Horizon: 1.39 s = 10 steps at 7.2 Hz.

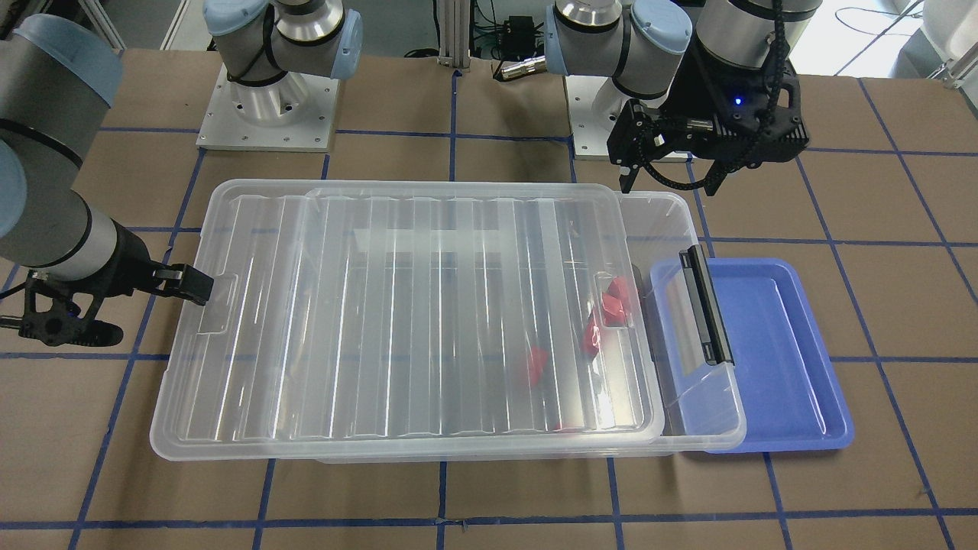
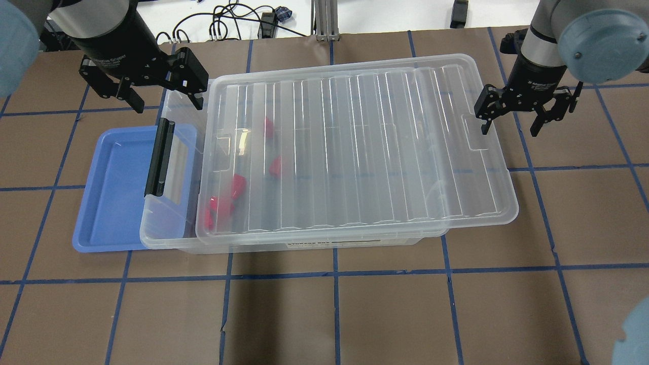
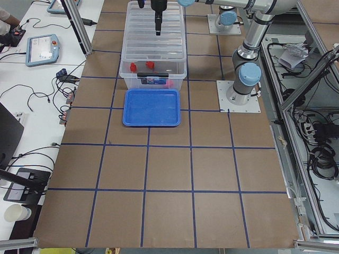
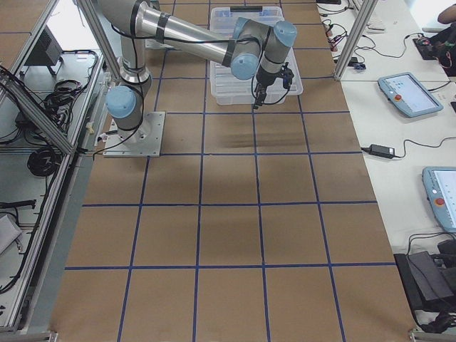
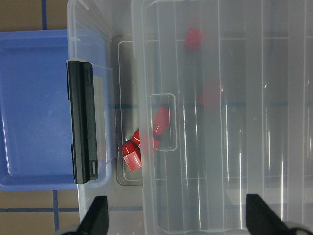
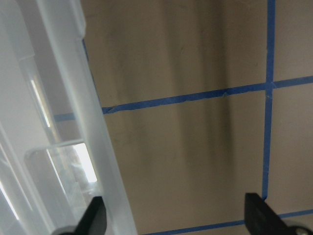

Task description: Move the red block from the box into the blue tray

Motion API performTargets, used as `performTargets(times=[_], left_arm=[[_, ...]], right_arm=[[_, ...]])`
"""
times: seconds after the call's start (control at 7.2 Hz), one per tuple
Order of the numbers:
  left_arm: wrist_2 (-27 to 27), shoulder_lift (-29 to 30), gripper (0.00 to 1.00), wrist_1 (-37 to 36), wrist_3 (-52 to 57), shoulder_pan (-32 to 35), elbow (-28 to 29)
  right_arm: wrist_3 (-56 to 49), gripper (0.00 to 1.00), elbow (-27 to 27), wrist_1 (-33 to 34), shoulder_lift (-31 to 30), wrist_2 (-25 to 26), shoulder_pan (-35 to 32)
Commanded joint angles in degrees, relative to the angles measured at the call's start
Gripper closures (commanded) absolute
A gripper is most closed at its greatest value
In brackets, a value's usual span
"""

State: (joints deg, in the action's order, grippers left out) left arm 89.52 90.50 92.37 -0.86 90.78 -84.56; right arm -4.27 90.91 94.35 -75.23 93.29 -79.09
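Presently, in the overhead view: left gripper (image 2: 167,104), fingers spread, empty, hovers at the box's (image 2: 167,239) 10 o'clock corner, beside the black latch (image 2: 158,157). Red blocks (image 2: 223,204), several, lie inside toward 5 o'clock from it, mostly beneath the lid (image 2: 355,152), which leaves a gap at the latch end. Blue tray (image 2: 109,203): just beside that end, at 9 o'clock. Box long axis: 9 to 3. Right gripper (image 2: 509,129), spread, empty, at 3 o'clock; left arm judged nearer. Label strip (image 2: 324,244): unreadable.
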Motion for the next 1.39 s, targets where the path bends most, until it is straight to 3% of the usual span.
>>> performTargets(times=[0.0, 0.42, 0.56, 1.25], left_arm=[[0.04, -0.06, 0.0, 0.09, -0.02, 0.01, -0.08], [0.13, -0.41, 0.0, 0.26, 0.07, 0.1, -0.16], [0.13, -0.5, 0.0, 0.26, 0.07, 0.1, -0.16], [0.22, 1.85, 0.0, 0.35, -0.02, 0.18, 1.94]], right_arm=[[-3.28, 0.0, -0.03, 1.44, 0.0, 1.36, 1.3], [-8.81, 0.0, -0.12, 1.54, 0.0, 2.15, 4.46], [-10.65, 0.0, -0.12, 1.71, 0.0, 5.03, 4.82], [-16.47, 0.0, -0.12, 3.47, 0.0, 5.23, 8.16]])
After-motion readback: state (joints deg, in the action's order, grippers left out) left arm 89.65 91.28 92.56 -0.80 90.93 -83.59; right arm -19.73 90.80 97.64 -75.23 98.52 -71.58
